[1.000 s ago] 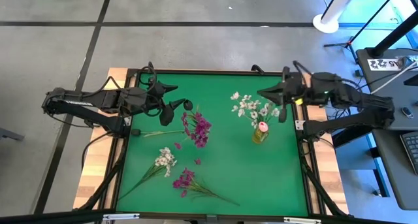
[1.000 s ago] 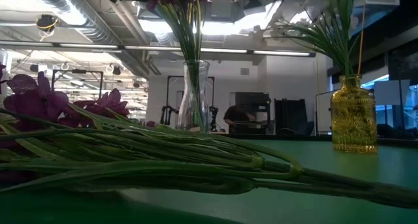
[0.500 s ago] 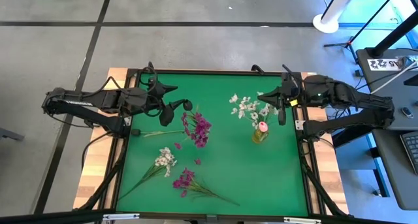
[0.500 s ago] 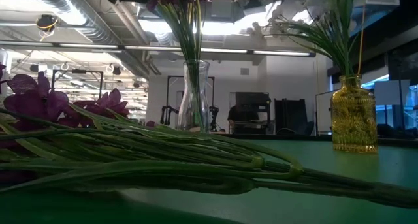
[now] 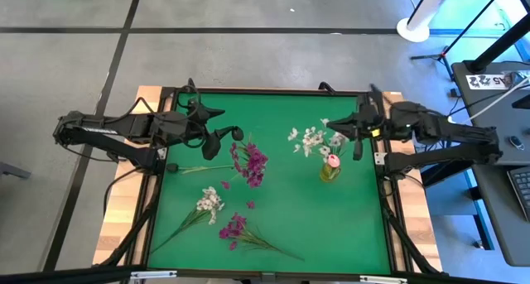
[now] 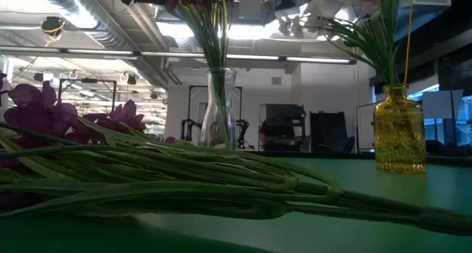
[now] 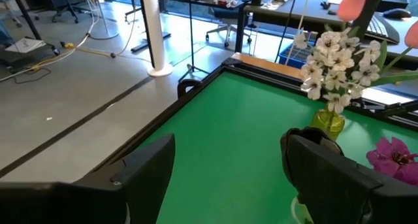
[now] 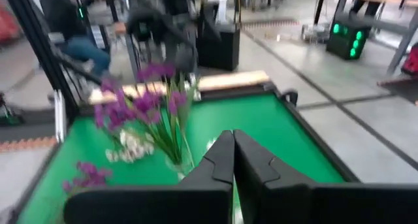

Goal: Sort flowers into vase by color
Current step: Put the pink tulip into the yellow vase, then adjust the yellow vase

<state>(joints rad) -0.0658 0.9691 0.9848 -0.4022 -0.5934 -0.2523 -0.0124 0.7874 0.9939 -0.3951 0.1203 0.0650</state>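
Flowers are split between two vases and the green table [image 5: 281, 226]: a yellow glass vase [image 5: 330, 171] near the right edge holds white blossom sprays [image 5: 313, 138] and a pink tulip bud [image 5: 332, 160], and a clear vase [image 6: 220, 109] left of centre holds magenta sprays [image 5: 251, 161]. One white spray [image 5: 209, 204] and one magenta spray [image 5: 235, 228] lie loose on the table's front left. Right gripper [image 5: 358, 132] hovers just beside the white blossoms with its fingers clenched on a thin stem — left gripper [image 5: 222, 136] waits beside the clear vase, fingers spread wide.

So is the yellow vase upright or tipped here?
Upright: the yellow vase stands level on the green table, stems rising from its neck.
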